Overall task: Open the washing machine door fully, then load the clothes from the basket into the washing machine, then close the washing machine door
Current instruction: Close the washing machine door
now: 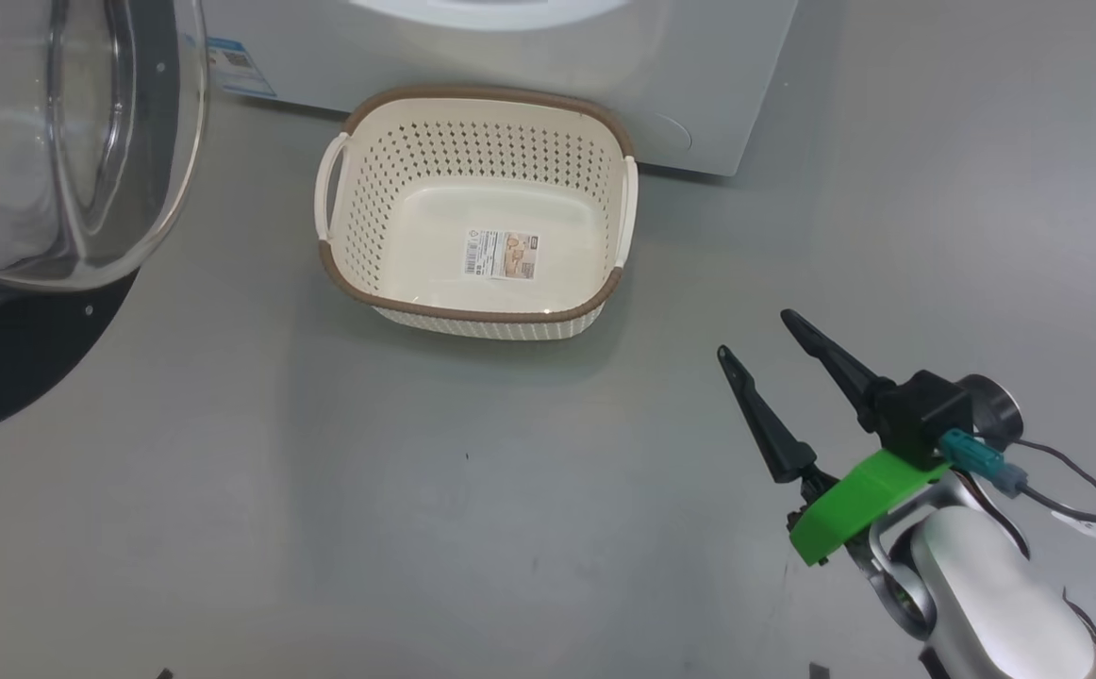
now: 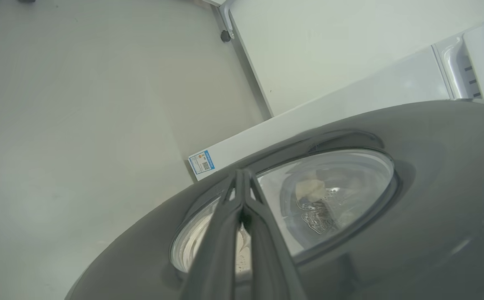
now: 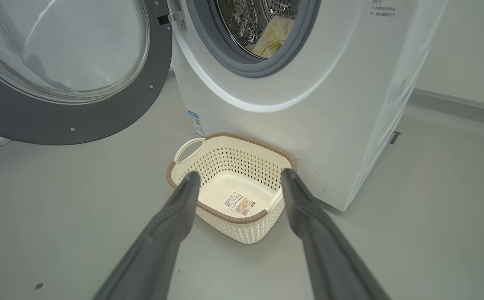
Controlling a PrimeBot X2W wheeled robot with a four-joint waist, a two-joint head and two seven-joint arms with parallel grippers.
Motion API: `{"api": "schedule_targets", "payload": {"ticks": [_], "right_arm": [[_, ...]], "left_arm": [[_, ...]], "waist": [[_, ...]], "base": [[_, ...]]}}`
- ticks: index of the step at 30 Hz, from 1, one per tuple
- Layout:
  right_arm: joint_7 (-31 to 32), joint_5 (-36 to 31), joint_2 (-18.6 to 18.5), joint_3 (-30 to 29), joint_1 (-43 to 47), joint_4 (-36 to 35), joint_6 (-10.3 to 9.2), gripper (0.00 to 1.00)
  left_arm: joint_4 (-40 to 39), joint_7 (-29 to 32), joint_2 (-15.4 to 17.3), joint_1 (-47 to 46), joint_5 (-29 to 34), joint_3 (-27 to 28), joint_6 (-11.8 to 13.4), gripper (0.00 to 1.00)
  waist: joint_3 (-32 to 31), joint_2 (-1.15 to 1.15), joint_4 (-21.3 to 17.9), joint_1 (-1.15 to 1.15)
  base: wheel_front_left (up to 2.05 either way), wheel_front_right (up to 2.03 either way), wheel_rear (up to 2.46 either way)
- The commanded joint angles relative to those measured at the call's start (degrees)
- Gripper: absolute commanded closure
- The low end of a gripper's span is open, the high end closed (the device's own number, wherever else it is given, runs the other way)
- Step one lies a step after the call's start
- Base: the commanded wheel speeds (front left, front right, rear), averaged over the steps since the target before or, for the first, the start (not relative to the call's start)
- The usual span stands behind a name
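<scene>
The washing machine door (image 1: 1, 368) stands swung open at the upper left, with its black rim and clear glass dome. My left gripper (image 2: 240, 173) is shut and empty, and its fingers lie across the outer face of the door (image 2: 392, 233). The cream basket (image 1: 487, 94) sits on the floor in front of the washing machine (image 1: 510, 47) and holds nothing but a label. A pale yellow piece of the clothes (image 3: 273, 39) lies inside the steel drum. My right gripper (image 1: 755, 335) hangs open and empty, right of the basket (image 3: 229, 136) and nearer to me.
Grey floor (image 1: 322, 519) spreads around the basket. The open door (image 3: 71, 121) juts out over the floor on the left. A blue label sticker (image 2: 202, 162) marks the machine's lower corner. A pale wall with a grey skirting (image 3: 454, 106) runs behind the machine.
</scene>
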Motion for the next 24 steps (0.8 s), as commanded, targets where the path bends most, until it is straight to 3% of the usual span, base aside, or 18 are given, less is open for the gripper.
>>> {"api": "schedule_targets", "payload": {"ticks": [1,24], "right_arm": [[-0.4,0.5,0.4,1.0,-0.4,-1.4,-0.16,0.0],[-0.4,1.8,3.0,1.7,0.8,-0.1,-0.16,0.0]], "left_arm": [[-2.7,0.7,3.7,1.0,-0.5,0.4,-0.4,1.0],[-14.2,3.9,-0.4,9.5,-6.3,-4.4,-0.4,1.0]], "waist": [[-0.5,0.0,0.1,0.0],[-5.9,0.0,-1.2,0.0]], "base": [[0.0,0.0,0.0],[0.0,0.0,0.0]]}}
